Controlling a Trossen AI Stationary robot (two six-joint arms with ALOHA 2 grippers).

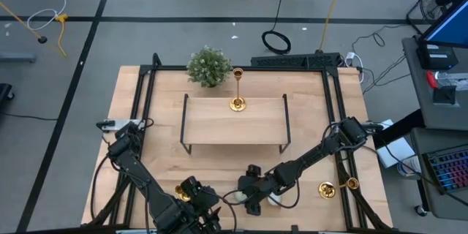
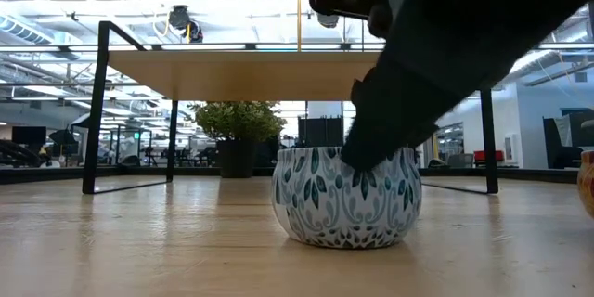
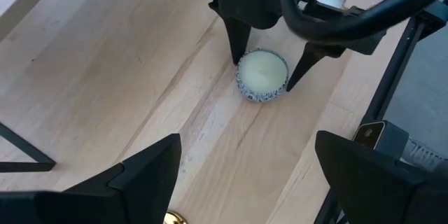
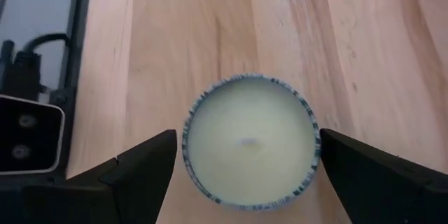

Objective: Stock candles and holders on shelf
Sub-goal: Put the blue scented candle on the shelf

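The low rectangular light-wood shelf on thin black metal legs [image 1: 234, 121] is standing well beyond the right pincer [image 4: 241, 155], carrying one shiny gold metal candlestick with a flared round base [image 1: 238, 103]. The right pincer is straddling a squat round candle in a blue-and-white leaf-patterned glazed pot [image 4: 249, 140], fingers spread and not yet gripping; smooth pale wax is filling the pot. The step in hand appears to be grasping; the next move calls for closing squarely on the curved wall. The left pincer [image 3: 245, 175], likewise released, is waiting nearby.
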